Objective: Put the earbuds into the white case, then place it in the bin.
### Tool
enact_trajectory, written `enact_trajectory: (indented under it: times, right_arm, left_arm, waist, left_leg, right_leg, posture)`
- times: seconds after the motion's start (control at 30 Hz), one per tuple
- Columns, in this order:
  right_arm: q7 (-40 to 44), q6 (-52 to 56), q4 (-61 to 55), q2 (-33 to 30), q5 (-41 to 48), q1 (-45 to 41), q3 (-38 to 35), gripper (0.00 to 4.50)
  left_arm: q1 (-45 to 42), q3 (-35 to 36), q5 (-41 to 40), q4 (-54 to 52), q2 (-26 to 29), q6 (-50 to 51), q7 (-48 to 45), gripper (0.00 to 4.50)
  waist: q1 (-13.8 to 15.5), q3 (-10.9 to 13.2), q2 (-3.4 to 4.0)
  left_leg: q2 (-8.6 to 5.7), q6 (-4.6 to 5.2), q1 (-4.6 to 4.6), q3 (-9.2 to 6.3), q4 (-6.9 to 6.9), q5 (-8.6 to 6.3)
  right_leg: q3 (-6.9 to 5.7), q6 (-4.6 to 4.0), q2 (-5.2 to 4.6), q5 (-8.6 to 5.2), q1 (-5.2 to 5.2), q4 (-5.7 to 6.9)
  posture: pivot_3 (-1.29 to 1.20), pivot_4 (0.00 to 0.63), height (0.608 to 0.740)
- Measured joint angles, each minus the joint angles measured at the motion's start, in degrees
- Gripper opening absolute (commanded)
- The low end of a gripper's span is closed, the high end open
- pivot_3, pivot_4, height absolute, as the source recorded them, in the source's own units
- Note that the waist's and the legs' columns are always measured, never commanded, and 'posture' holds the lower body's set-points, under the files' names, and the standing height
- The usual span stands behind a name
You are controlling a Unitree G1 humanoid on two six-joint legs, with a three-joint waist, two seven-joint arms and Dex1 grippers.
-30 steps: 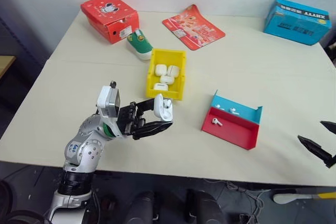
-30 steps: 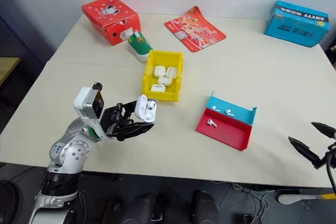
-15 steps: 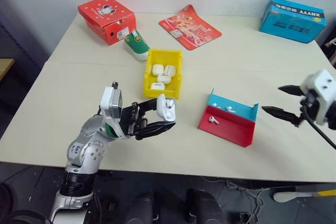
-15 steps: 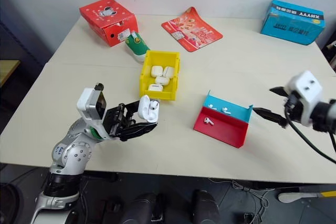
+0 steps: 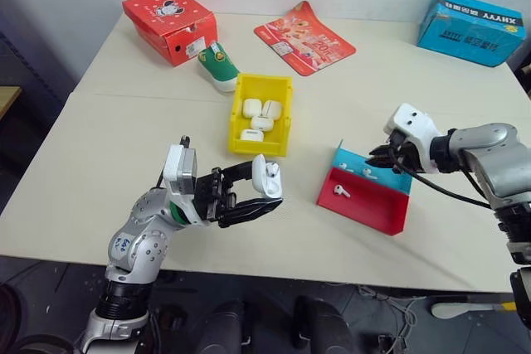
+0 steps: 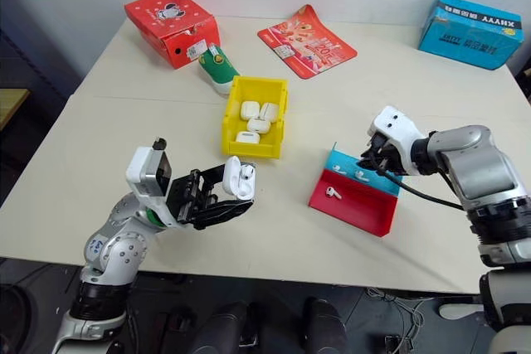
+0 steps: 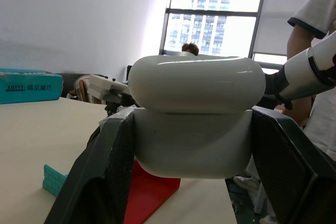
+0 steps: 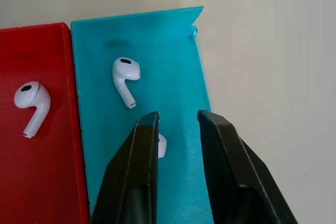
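Pale tabletop (image 5: 124,147) against a white wall. Far side: red box (image 5: 170,22), red pouch (image 5: 304,37), blue box (image 5: 470,28), small green-and-white shoe-shaped item (image 5: 219,70). Near the middle sits the yellow bin (image 5: 280,113) w/ 4 white cases inside.

Left gripper (image 5: 249,194) hovers above the near edge, jaws clamped on the white case (image 5: 266,177), lid flipped up. Left wrist view shows the case body pinched between both black fingers (image 7: 94,182).

Right gripper (image 5: 386,157) is over the blue back part of the red-and-blue tray (image 5: 365,205), pointing down into it. In the right wrist view its jaws stand narrowly apart, nothing between them. 3 earbuds lie in the tray: 1 on the red part (image 8: 31,100), 1 on the blue part (image 8: 126,77), 1 on the blue part partly hidden behind a finger (image 8: 160,145).
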Motion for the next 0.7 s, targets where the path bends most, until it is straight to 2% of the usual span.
enact_trajectory:
  times: [0.7]
  right_arm:
    - [4.36, -4.61, 8.49, 3.22, -6.97, -1.5, 1.63, 1.13]
  left_arm:
    - [1.34, -0.36, 0.07, -0.98, 0.0, -0.28, 1.83, 2.82]
  waist:
    - [-0.46, 0.0, 0.0]
  left_leg:
    - [0.02, -0.02, -0.01, -0.02, 0.61, 0.01]
  right_leg:
    - [0.08, 0.0, -0.06, 0.0, -0.01, 0.56]
  posture:
    - [0.0, 0.15, 0.74]
